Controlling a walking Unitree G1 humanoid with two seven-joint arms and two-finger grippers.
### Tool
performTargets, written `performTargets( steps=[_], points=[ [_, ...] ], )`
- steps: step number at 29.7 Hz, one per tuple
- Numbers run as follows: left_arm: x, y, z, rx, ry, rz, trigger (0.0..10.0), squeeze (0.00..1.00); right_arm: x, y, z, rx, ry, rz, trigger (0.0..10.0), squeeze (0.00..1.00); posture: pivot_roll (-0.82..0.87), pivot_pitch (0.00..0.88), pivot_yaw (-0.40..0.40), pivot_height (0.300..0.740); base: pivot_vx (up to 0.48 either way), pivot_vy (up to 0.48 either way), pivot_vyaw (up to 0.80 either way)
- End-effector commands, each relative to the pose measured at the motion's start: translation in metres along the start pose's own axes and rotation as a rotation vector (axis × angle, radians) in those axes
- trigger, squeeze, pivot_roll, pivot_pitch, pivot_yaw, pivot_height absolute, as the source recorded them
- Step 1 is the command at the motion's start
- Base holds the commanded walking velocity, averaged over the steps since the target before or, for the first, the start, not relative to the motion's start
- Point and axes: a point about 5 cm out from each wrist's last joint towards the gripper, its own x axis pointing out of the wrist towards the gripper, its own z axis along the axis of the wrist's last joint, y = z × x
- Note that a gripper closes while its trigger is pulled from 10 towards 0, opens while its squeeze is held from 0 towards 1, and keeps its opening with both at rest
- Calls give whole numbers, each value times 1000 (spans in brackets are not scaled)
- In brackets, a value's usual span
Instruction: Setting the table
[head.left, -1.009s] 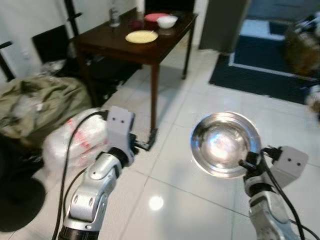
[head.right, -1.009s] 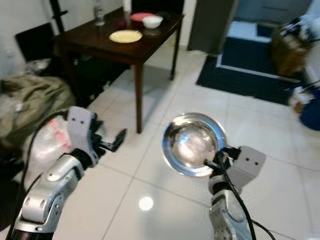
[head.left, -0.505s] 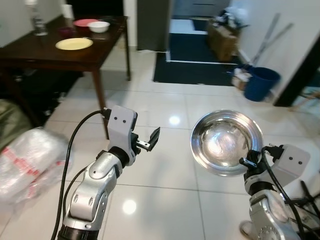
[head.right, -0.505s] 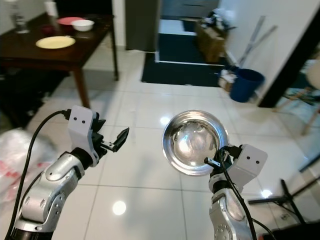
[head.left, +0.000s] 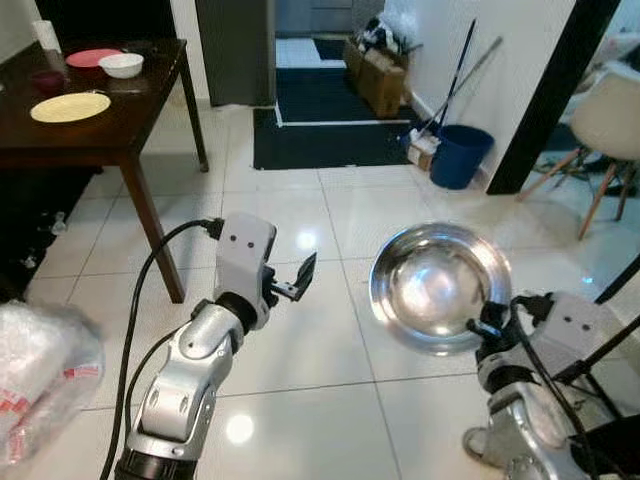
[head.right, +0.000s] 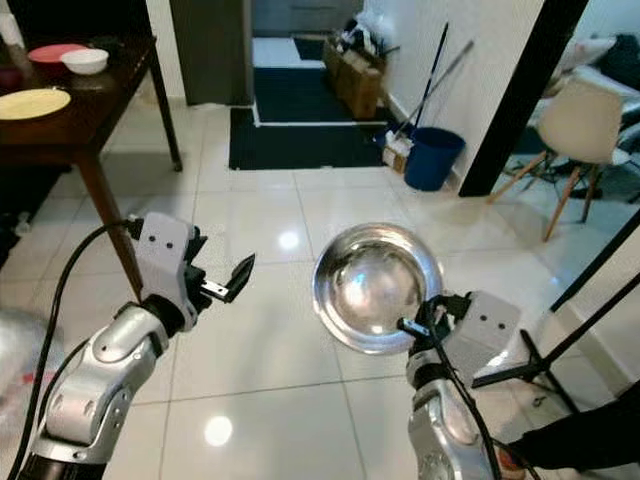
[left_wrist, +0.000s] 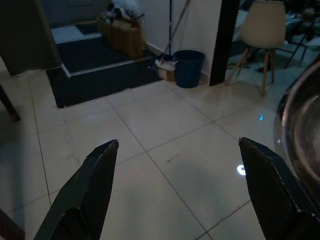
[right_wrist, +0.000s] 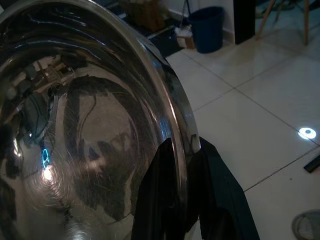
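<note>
A shiny steel bowl (head.left: 440, 287) is held up over the tiled floor, tilted with its hollow toward me. My right gripper (head.left: 487, 328) is shut on the bowl's lower rim; in the right wrist view its black fingers (right_wrist: 170, 200) pinch the edge of the bowl (right_wrist: 75, 125). My left gripper (head.left: 300, 280) is raised to the left of the bowl, open and holding nothing, its fingertips (left_wrist: 107, 150) spread wide. A dark wooden table (head.left: 100, 140) stands at the far left with a yellow plate (head.left: 70, 106), a white bowl (head.left: 121, 65) and a red plate (head.left: 90, 57) on it.
A blue bin (head.left: 458, 155) and leaning broom handles stand by the wall at the back right. A dark mat (head.left: 320, 140) lies before a doorway. There is a white chair (head.left: 610, 120) at the far right and a plastic bag (head.left: 40, 380) on the floor at the left.
The camera has swung to the right, so the table has slid to the left edge of the picture and the bin and chair have come into view. Both arms keep their pose, the bowl still held.
</note>
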Motion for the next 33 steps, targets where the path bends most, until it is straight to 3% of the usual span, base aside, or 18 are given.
performTargets(
  steps=[1,29,33],
  points=[
    [0,-3,-4,-2,8,-10,10000,0,0,-4,3,-6,-14,-10,10000,0,3,136,68,740,480,0,0],
    [1,-7,-8,-6,12,-17,10000,0,1,-2,0,-15,-9,21,10000,0,-5,124,71,740,480,0,0],
    [-2,-10,-15,-10,32,-9,10000,0,-2,1,-3,42,-1,66,10000,0,-6,125,74,740,480,0,0]
  ],
)
